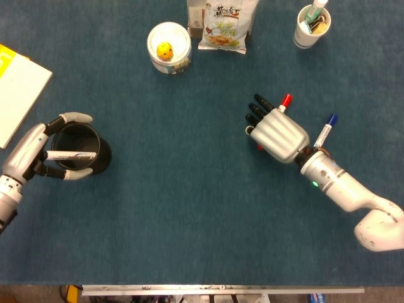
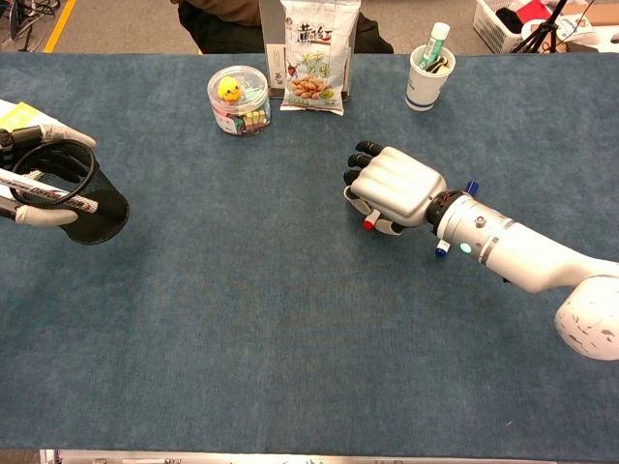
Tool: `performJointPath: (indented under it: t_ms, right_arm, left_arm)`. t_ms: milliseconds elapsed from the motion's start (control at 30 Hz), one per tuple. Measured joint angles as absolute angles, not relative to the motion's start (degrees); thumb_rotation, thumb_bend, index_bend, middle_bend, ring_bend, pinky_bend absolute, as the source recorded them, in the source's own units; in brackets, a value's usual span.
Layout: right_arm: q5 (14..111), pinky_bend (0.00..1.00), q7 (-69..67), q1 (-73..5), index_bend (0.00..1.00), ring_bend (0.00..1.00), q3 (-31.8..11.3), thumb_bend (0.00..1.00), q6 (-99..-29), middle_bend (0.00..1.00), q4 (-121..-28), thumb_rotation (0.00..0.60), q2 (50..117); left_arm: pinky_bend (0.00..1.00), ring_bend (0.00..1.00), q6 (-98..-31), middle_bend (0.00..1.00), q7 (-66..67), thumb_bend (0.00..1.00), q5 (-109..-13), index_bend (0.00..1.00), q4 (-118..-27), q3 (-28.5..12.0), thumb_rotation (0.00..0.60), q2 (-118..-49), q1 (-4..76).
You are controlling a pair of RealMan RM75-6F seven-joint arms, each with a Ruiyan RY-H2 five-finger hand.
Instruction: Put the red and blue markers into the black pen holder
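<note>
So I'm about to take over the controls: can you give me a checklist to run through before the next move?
1. Pen holder held steady: ok, the left hand wraps around it, and it is held up off the table.
2. Holder mouth free: cannot tell, a white marker lies across the opening.
3. Red marker under the right hand: ok, both its ends stick out from beneath the hand.
4. Firm grip on the red marker: cannot tell, the hand's back hides the fingers.
5. Blue marker reachable: ok, it lies on the table beside the right wrist.
6. Path between hand and holder: ok, bare cloth.
</note>
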State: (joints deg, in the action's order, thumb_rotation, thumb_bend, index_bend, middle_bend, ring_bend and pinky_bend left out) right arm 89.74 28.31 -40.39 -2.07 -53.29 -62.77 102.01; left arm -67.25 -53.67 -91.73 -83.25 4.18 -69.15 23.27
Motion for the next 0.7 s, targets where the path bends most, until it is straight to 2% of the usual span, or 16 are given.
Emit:
performJointPath:
  t_ms: [400,700]
  right_arm:
    - [88.73,0.12,29.47,-40.84,0.62,0.17,-2.08,0.35,-53.17,0.35,-62.37,0.600,102.15]
    - [87.75,0.12,28.13,-40.20,0.63,0.17,-2.82,0.37,-54.93,0.35,-65.30,0.600,100.19]
  left_arm:
    - [0.28,0.30,-67.68,0.30,-53.74,0.12,-92.16,0.24,-83.58,4.41,0.600,-68.85,23.21]
    - [0.28,0.30,-67.09,0.30,-53.39,0.12,-92.07,0.24,-83.67,4.39,0.600,-68.84,23.57]
